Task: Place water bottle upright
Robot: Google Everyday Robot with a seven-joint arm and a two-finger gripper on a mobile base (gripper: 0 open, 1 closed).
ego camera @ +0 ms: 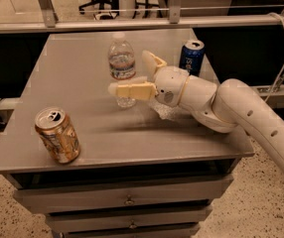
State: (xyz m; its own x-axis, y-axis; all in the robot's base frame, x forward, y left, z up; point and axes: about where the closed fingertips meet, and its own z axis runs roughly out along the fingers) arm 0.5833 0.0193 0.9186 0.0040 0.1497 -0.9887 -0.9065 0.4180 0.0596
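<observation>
As hand (128, 71) flanks bottle (121, 52), upright (Pepsi (191, 58) behind)

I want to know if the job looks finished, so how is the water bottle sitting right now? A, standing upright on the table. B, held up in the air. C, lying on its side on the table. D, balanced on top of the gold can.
A: the water bottle stands upright on the table, white cap on top, with the gripper at its lower part, jaws apart.
</observation>
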